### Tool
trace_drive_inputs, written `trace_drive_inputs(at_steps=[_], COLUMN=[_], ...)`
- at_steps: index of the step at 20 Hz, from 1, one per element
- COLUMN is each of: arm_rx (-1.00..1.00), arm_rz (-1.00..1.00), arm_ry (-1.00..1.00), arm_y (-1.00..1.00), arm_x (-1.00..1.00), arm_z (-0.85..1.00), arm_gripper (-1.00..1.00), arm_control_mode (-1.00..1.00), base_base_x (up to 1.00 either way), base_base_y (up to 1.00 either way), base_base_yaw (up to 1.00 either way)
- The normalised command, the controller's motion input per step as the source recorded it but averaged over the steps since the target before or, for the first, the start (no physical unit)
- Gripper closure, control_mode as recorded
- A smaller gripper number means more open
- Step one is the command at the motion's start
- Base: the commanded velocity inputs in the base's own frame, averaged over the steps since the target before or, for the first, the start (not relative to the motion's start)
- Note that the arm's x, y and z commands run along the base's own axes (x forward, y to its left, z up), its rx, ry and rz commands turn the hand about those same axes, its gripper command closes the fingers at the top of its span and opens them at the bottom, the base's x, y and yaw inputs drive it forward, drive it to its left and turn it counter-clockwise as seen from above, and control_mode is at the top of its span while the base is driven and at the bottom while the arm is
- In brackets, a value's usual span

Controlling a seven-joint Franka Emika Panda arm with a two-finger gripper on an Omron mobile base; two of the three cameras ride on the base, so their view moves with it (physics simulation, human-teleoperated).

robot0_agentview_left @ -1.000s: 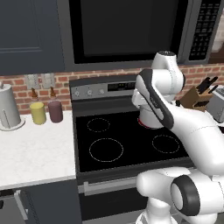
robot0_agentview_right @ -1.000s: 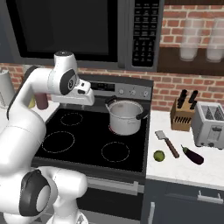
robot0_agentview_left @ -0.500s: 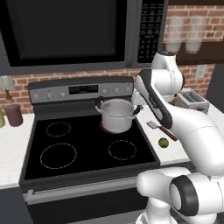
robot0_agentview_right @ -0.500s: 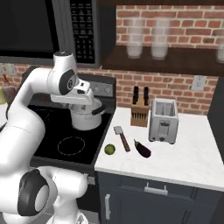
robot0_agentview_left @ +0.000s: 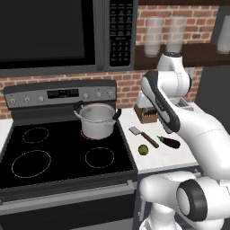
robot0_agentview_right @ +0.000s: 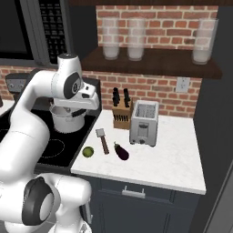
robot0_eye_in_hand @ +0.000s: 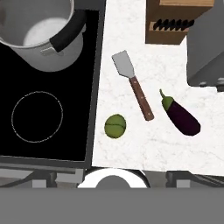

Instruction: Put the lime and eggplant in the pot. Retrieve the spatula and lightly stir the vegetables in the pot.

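The steel pot (robot0_agentview_left: 97, 120) (robot0_agentview_right: 68, 119) (robot0_eye_in_hand: 39, 35) stands on the stove's back right burner with nothing visible inside. On the white counter to its right lie the green lime (robot0_agentview_left: 143, 149) (robot0_agentview_right: 88, 151) (robot0_eye_in_hand: 115, 126), the wooden-handled spatula (robot0_agentview_left: 143, 136) (robot0_agentview_right: 103, 140) (robot0_eye_in_hand: 133, 85) and the dark purple eggplant (robot0_agentview_left: 170, 142) (robot0_agentview_right: 121, 151) (robot0_eye_in_hand: 181, 116), all apart from each other. My gripper (robot0_eye_in_hand: 113, 176) hangs high above them, looking straight down. It is open, its fingertips (robot0_eye_in_hand: 42, 178) spread wide, and it holds nothing.
A wooden knife block (robot0_agentview_left: 146, 114) (robot0_agentview_right: 121, 111) (robot0_eye_in_hand: 179, 22) and a silver toaster (robot0_agentview_right: 144, 123) (robot0_eye_in_hand: 208, 52) stand at the back of the counter (robot0_agentview_right: 168, 154). The black cooktop (robot0_agentview_left: 45, 152) lies to the left. A microwave (robot0_agentview_left: 49, 31) and a shelf with jars (robot0_agentview_right: 136, 32) hang overhead.
The base has driven to the right, so the whole scene slid left in both base views and the counter came into view. The arm's pose is the same and the gripper stayed open.
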Motion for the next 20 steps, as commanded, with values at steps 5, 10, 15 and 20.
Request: trace_drive_inputs(at_steps=[5,10,15,20], arm_rx=[0.0,0.0,0.0,0.0], arm_rz=[0.0,0.0,0.0,-0.04], arm_ry=[0.0,0.0,0.0,0.35], arm_y=[0.0,0.0,0.0,-0.18], arm_x=[0.0,0.0,0.0,0.72], arm_z=[0.0,0.0,0.0,-0.96], arm_gripper=[-1.0,-1.0,-1.0,-1.0], arm_control_mode=[1.0,1.0,1.0,-1.0], base_base_x=[0.0,0.0,0.04,0.0], base_base_y=[0.0,0.0,0.0,0.0], base_base_yaw=[0.0,0.0,-0.01,0.0])
